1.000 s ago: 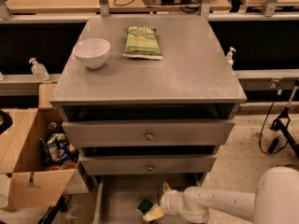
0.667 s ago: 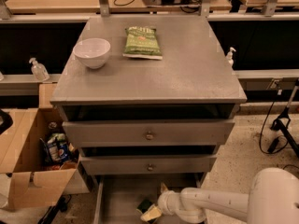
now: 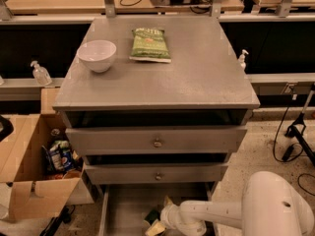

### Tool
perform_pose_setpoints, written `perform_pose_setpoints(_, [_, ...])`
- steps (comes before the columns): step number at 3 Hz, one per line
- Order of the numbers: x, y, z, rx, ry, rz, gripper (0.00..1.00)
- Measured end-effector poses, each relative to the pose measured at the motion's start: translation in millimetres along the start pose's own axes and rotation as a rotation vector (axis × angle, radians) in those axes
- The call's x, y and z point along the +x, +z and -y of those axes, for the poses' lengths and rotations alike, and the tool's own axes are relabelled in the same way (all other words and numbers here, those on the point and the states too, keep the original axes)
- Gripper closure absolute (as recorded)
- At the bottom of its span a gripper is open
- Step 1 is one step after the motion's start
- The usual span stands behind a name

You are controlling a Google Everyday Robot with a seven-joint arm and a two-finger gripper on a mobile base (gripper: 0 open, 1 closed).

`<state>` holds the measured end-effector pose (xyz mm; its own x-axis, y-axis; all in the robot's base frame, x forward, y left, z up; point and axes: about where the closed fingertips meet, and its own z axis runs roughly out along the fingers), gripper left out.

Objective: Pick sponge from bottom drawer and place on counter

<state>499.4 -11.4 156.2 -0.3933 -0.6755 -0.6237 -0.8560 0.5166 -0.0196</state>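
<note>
One white robot arm (image 3: pixel 216 213) reaches in from the near right. Its gripper (image 3: pixel 160 216) is low inside the open grey wooden bottom drawer (image 3: pixel 123 208), right at the small dark green sponge (image 3: pixel 151 215) near the drawer's middle. The gripper is open, not clenched on the sponge. A shallow hold could drop the sponge on lifting. The wrist could strike the grey drawer front (image 3: pixel 156 173) just above. On the broad grey wooden counter (image 3: pixel 197 82), a white bowl (image 3: pixel 97 54) occupies the far left and a green snack bag (image 3: pixel 150 44) the far middle.
</note>
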Motion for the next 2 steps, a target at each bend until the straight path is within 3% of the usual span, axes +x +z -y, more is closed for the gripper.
perform_pose_setpoints(1, [0, 0, 0, 0.000, 0.000, 0.000, 0.00])
perform_pose_setpoints(2, [7, 29, -16, -0.025, 0.019, -0.046, 0.00])
